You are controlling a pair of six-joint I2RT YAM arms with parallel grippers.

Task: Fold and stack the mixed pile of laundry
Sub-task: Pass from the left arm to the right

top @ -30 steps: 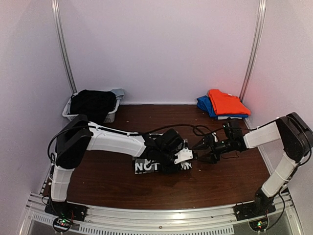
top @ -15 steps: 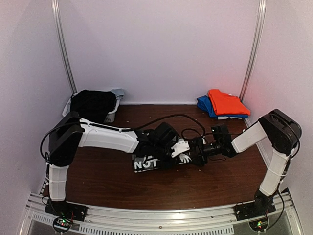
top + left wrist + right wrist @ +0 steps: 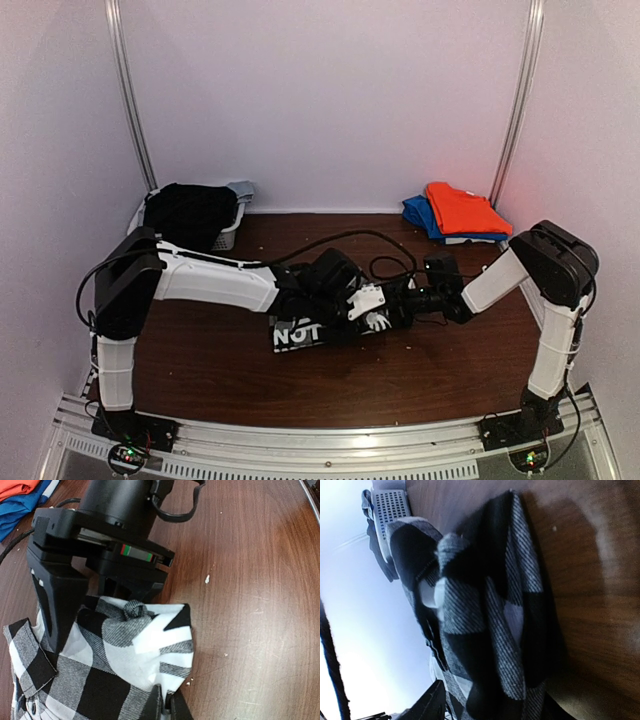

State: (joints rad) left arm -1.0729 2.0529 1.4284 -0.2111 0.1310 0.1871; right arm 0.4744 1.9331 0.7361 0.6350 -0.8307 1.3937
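The black-and-white checked garment (image 3: 300,335) (image 3: 115,650) (image 3: 485,605) lies bunched mid-table with white lettering showing. My left gripper (image 3: 372,312) (image 3: 167,707) is shut on its near edge. My right gripper (image 3: 393,312) (image 3: 495,705) faces it from the right, open, with its jaws astride a raised fold of the same cloth; one of its fingers (image 3: 52,615) drops beside the fold. The orange-red garment (image 3: 460,207) (image 3: 15,486) lies folded at the back right. The black garment (image 3: 188,212) fills the basket.
The white slatted basket (image 3: 224,240) (image 3: 390,505) stands at the back left corner. A folded blue cloth (image 3: 418,213) (image 3: 20,507) lies under the orange-red one. Black cables (image 3: 360,240) loop over the table behind both grippers. Pale walls close in on three sides.
My right arm has reached left until its gripper meets the left one at the checked garment, and its jaws have narrowed. The left gripper has shifted slightly left, still holding.
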